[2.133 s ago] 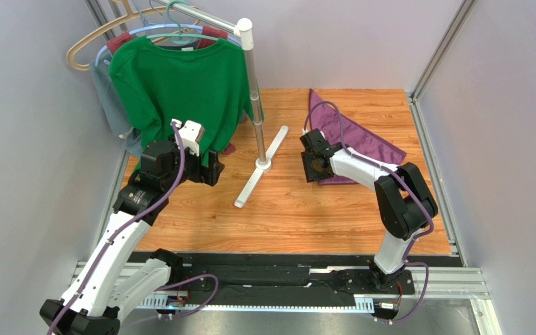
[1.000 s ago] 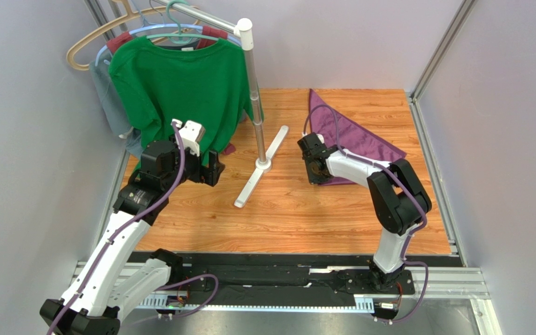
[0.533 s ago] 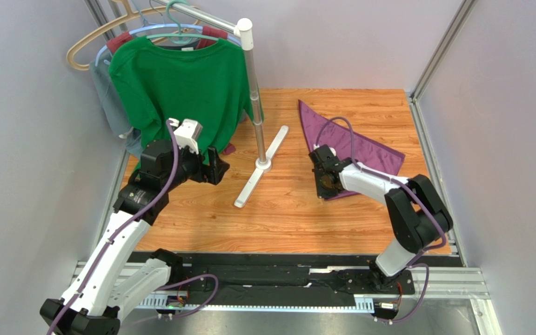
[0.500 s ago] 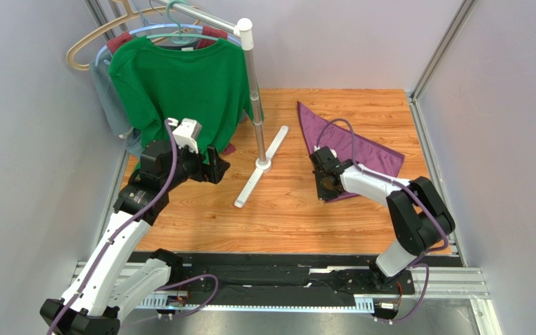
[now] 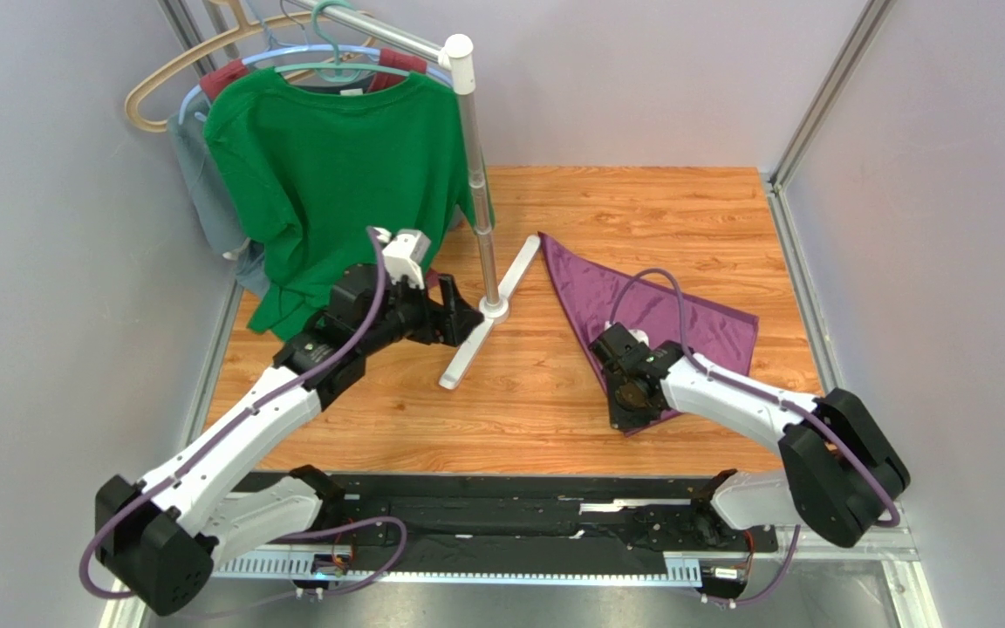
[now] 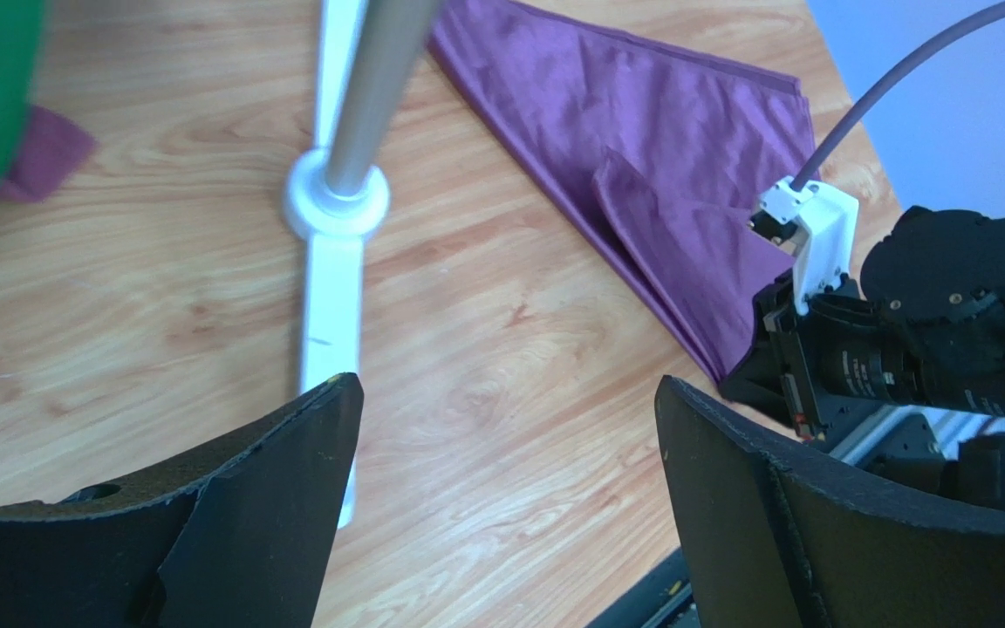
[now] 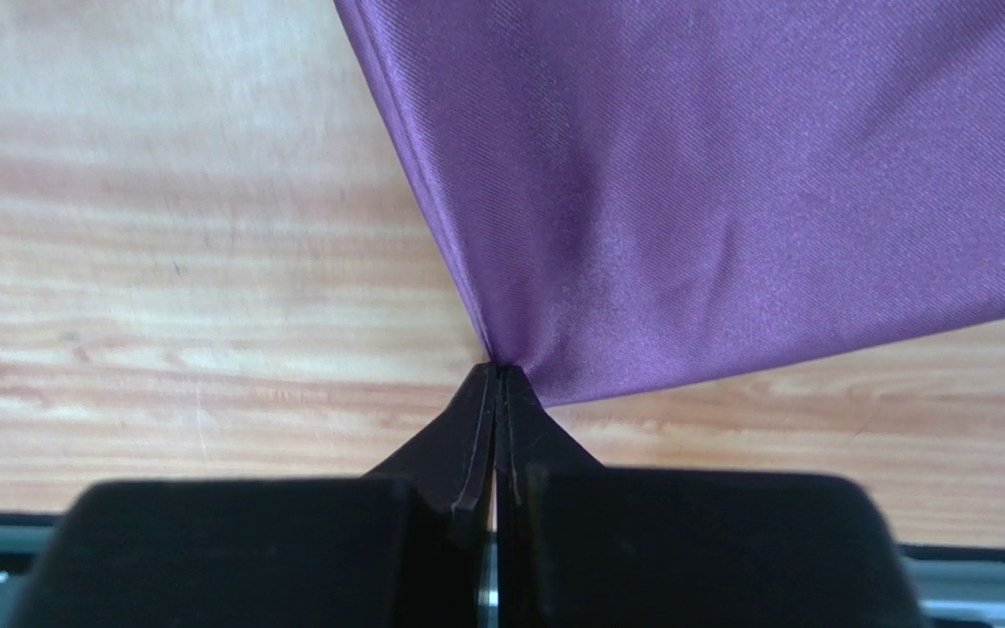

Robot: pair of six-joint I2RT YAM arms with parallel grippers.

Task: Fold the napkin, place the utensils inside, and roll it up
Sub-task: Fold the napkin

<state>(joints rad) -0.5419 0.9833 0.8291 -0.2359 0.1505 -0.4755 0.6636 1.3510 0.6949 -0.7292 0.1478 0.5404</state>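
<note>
The dark purple napkin lies spread as a triangle on the right half of the wooden table. My right gripper is shut on its near corner, low over the wood. In the right wrist view the closed tips pinch the point of the napkin, which fans out away from them. My left gripper hovers by the rack's foot, open and empty. In the left wrist view it frames bare wood, with the napkin beyond. The utensils are out of view.
A clothes rack's pole stands on a white foot mid-table, just beside my left gripper. A green T-shirt hangs from it at the back left, over maroon and grey garments. Walls enclose the table on three sides.
My right gripper has dragged the napkin's corner toward the near edge, pulling the cloth nearer. My left arm has swung right from the shirt to the rack's foot.
</note>
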